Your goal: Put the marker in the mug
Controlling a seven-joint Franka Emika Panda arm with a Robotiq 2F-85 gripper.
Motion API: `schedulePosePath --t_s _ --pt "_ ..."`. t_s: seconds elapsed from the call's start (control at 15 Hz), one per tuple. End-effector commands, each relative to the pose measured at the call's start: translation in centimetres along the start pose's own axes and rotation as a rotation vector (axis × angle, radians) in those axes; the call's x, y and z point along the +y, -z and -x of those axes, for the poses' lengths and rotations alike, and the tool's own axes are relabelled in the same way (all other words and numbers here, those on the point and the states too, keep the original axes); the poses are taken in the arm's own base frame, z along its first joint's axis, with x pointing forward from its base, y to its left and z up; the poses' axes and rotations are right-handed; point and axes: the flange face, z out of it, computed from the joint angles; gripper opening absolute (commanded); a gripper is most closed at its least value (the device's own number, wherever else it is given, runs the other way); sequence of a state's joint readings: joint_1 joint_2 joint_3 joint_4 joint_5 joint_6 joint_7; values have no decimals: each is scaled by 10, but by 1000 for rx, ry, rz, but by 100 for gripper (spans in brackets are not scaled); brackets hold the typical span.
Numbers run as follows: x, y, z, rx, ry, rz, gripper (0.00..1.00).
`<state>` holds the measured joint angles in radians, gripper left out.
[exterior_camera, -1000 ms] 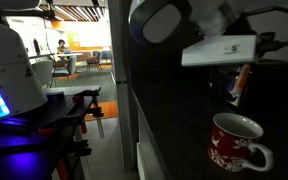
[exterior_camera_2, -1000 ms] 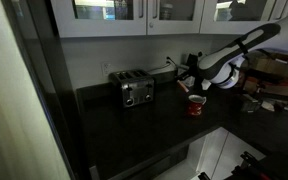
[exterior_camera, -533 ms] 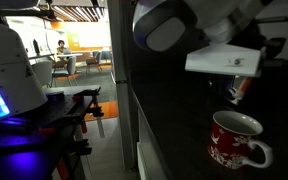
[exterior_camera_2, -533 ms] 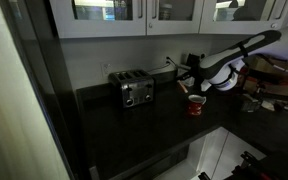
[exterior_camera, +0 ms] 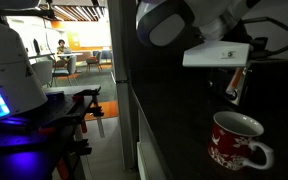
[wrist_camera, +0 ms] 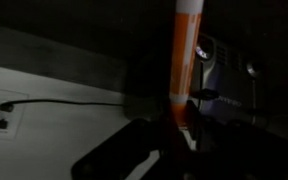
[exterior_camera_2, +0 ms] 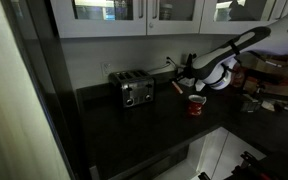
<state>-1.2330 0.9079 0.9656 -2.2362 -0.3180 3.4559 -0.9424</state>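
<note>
- The gripper (exterior_camera: 231, 80) is clamped on the marker (exterior_camera: 235, 92), which hangs near-upright.
- The marker is higher than the mug (exterior_camera: 239, 142), clear of its rim.
- The mug stands on the dark counter (exterior_camera_2: 154, 125).

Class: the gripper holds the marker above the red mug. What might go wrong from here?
1. In an exterior view the marker looks offset from the mug opening; released now, it might hit the rim or miss.
2. The gripper seems to pinch it near one end; it may pivot or slip while lowering.
</note>
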Motion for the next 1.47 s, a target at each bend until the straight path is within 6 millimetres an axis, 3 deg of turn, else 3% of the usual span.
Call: schedulePosePath --t_s 0.0,0.4,0.67,1.0,1.4 --pt "0 9 -3 -86 18 34 5" --pt "-55 -1 11 -69 29 -131 5" --pt "-72 3 6 -128 24 -251 5" --pt "-75 5 -5 -253 -4 -366 5" --pt "-37 8 4 -132 -107 -298 5"
